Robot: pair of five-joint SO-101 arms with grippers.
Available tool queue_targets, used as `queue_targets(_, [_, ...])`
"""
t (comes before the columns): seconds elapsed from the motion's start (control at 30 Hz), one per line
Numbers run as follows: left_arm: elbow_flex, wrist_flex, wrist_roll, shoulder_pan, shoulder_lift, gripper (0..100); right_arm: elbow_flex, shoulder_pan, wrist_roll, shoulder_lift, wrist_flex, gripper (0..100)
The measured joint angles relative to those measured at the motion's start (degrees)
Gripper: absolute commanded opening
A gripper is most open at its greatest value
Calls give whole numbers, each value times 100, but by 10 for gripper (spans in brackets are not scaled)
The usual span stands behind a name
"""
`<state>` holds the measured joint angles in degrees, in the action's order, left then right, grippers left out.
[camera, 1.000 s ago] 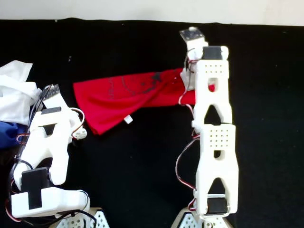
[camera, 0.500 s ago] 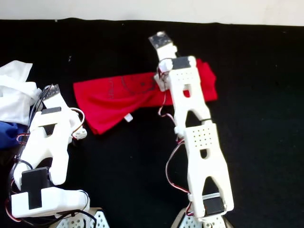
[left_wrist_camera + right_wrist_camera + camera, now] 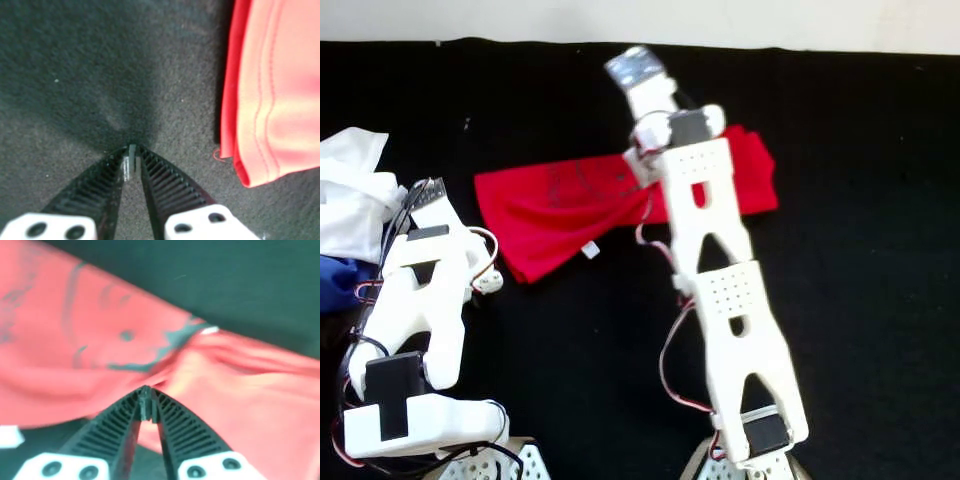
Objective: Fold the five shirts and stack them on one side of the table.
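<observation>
Barely begun: the crumpled red cloth shirt (image 3: 560, 215) lies loosely doubled mid black worktop (image 3: 870, 300); rumpled white shirt (image 3: 350, 200) and dark blue shirt (image 3: 335, 280) wait unfolded; left fingers (image 3: 105, 180) closed empty, right fingers (image 3: 122, 420) closed empty over red cloth

Overhead, two close-ups; red shirt (image 3: 550, 215) shared
</observation>
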<state>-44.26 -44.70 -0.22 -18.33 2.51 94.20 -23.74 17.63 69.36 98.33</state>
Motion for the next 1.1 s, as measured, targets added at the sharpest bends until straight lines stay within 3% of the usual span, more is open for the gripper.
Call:
queue_targets(0.23, [9,0,9,-158,0,13,-79,-501,9,765,-299,8])
queue_targets(0.37, [519,-404,9,-475,-44,14,-70,-536,18,765,97,8])
queue_targets(0.53, [2057,-1688,9,-712,-229,21,-105,-598,18,624,185,8])
queue_targets(0.77, [4369,-3165,0,-703,-1591,164,-334,-862,18,343,202,8])
queue_targets(1.1, [7692,-5020,0,-1275,-4000,163,-1257,-923,18,185,202,8])
